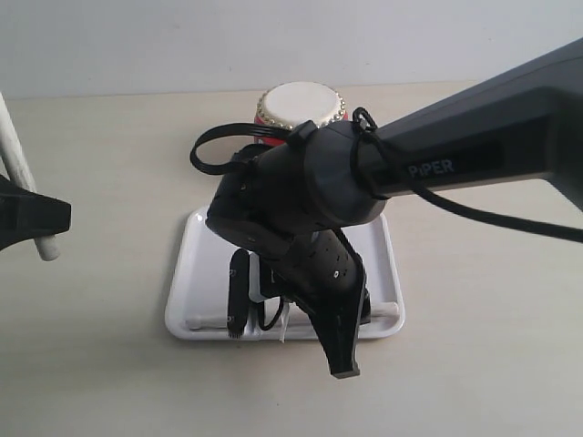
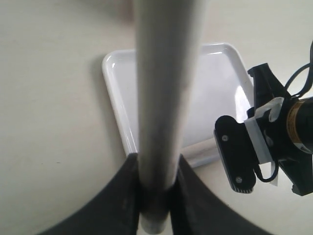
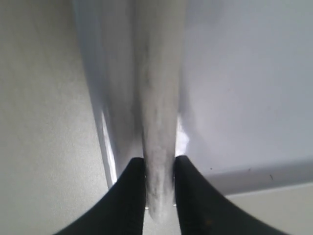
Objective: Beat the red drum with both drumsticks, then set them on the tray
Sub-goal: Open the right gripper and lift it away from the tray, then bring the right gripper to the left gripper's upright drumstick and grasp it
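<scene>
The right pincer point(image 3: 159, 164) straddles a drumstick point(image 3: 156, 98) with a finger against each side. I cannot tell whether it is pressing or letting go. The stick lies flat beneath it, its long axis along the tray point(image 3: 244, 98) rim and an end out to either side. The red drum point(image 1: 301, 105) stands beyond, across the tray. A dragging finger could roll the stick over that low rim. Well off, the left pincer point(image 2: 157, 164) is clamped on the second drumstick point(image 2: 164, 73), which rises steeply above it.

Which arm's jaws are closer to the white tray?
The right arm. Its jaws are down at the tray, a drumstick between them along one edge; the left arm holds the other drumstick off to its left.
</scene>
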Action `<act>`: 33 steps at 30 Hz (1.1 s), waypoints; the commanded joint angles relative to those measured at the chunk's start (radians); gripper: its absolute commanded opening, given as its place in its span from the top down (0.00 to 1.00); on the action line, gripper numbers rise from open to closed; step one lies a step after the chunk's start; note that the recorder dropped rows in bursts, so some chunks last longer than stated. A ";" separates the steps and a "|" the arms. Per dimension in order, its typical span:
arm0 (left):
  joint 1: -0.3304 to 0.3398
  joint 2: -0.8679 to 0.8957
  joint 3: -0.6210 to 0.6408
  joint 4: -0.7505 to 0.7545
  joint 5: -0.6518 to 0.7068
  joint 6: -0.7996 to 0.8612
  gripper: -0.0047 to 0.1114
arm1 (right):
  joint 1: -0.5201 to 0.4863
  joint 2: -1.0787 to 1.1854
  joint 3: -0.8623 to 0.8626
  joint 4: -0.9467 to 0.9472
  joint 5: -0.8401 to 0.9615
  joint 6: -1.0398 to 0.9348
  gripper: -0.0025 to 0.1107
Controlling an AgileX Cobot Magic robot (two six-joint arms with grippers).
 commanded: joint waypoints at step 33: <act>0.003 0.326 0.005 -0.720 0.110 0.829 0.96 | -0.135 -0.573 0.077 0.619 -0.611 0.416 0.71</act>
